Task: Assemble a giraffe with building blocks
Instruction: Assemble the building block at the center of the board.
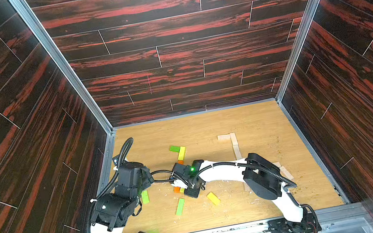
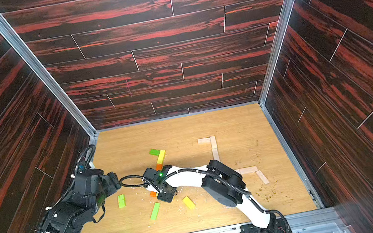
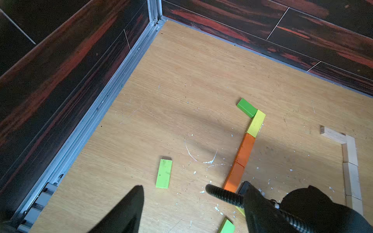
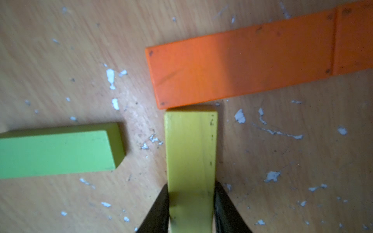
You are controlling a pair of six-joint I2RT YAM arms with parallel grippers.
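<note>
Yellow in colour, the gripped plank sat between the right gripper's black fingers, which pressed against its two long edges in a narrow hold. The plank's free end stood right against the long side of an orange plank, close to that plank's end, so the two lay at a right angle on the tabletop. A second orange plank continued the first, end to end. In the left wrist view this orange pair ran on into a far yellow plank. A dark green plank was set crosswise at the far tip, and all four touched in one flat chain.

A light green plank lay loose just beside the right gripper, its end near the gripped plank but apart from it. A loose yellow plank lay near that one, and a third green plank lay beside the left arm. Toward the robot's right, pale wooden planks formed an L-shaped line, with more pale planks partly hidden behind the right arm.

The left gripper hung above the tabletop near the third green plank, its jaws wide with nothing between them. White flecks dotted the tabletop around the orange planks.
</note>
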